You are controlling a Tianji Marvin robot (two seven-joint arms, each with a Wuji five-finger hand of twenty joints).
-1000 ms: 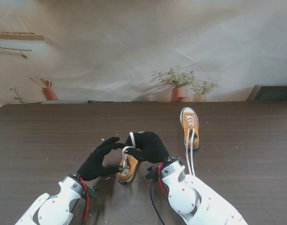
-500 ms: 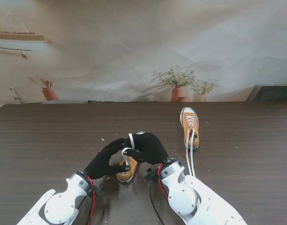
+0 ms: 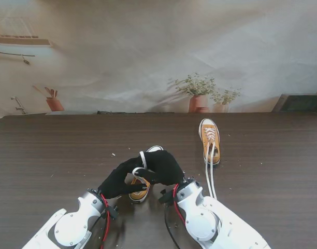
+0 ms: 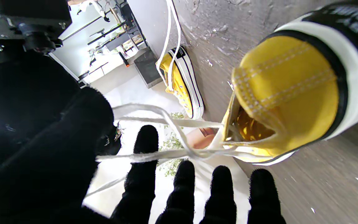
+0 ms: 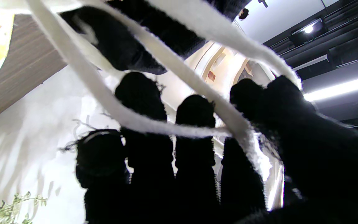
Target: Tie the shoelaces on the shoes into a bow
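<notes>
Here, both gloved hands bunched together over the near shoe point(image 3: 142, 191), lying on the dark table point(image 3: 55, 150) between them and partly hidden under the palms. Left hand point(image 3: 120, 180) with fingers point(image 4: 182, 174) extended and slightly apart, a white lace point(image 4: 166, 154) stretched taut across the fingertips; whether actually pinched or only draped there, cannot tell. Right hand point(image 3: 161, 167) curled, thumb pressed toward the fingers point(image 5: 194, 115), clamped on a strand of the lace point(image 5: 179, 130) crossing in front of them, a second strand looping over the index side. Laces crossing in a loose knot just off the left fingertips, running down into the heel opening of the near shoe point(image 4: 291, 93). Second shoe point(image 3: 209, 139) well apart, beyond and to the right of the right hand, untied laces point(image 3: 210, 171) trailing back toward the right wrist.
</notes>
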